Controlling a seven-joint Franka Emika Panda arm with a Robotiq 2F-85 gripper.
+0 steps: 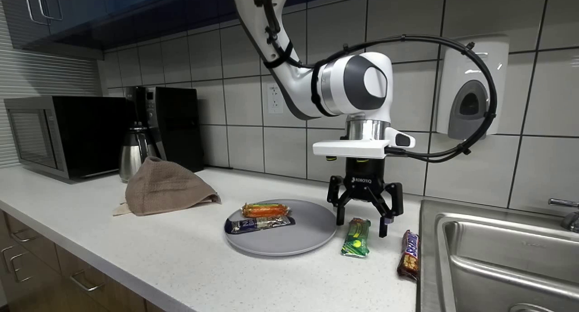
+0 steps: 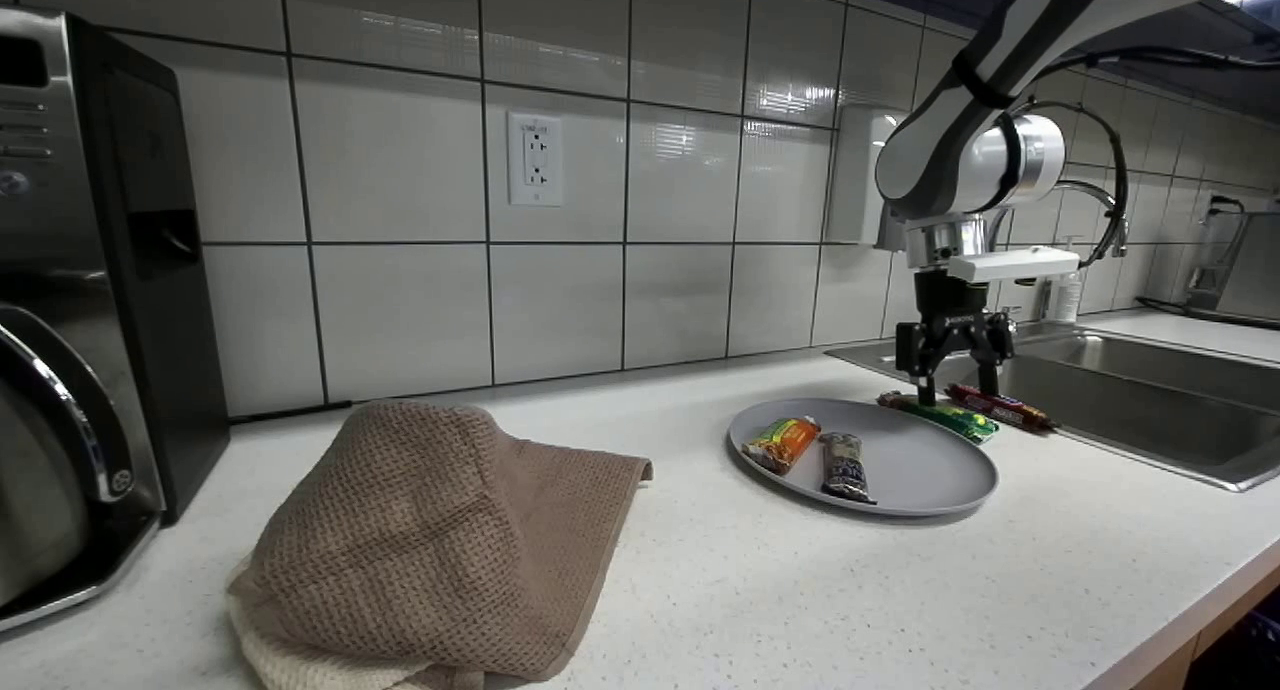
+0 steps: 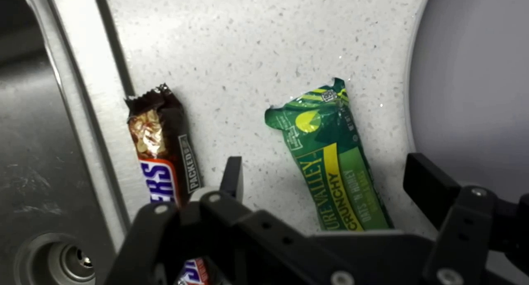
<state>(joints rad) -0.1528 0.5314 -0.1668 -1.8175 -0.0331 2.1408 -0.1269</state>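
Clearly released, my tool (image 1: 362, 229) hovers over a green bar (image 3: 332, 161)

My two fingers (image 3: 430, 186) stand wide apart, grasping nothing. The green bar, its wrapper printed CRUNCHY and OATS 'N HONEY, lies flat on the white table (image 1: 181, 257), just right of a round grey plate (image 1: 312, 230) and apart from it. In the wrist view it shows between my fingers, one end hidden under the body of my tool; I cannot tell whether a fingertip touches the table.

Right of the green bar lies a brown chocolate bar (image 1: 409, 254), its side along the rim of a steel sink (image 1: 429, 257). In the wrist view, one of my fingers stands between these two bars, and the other overlaps the plate's edge.

On the left part of the plate, an orange-wrapped bar (image 1: 266, 210) and a dark blue-and-silver bar (image 1: 260, 224) rest next to each other, the dark one nearer in both exterior views. Farther left, well apart from the plate, a brown cloth (image 2: 430, 540) sits heaped on the table. Beyond it, in an exterior view, stand a steel flask (image 1: 132, 156), a black appliance (image 1: 178, 126) and a microwave (image 1: 68, 135), the last farthest left.
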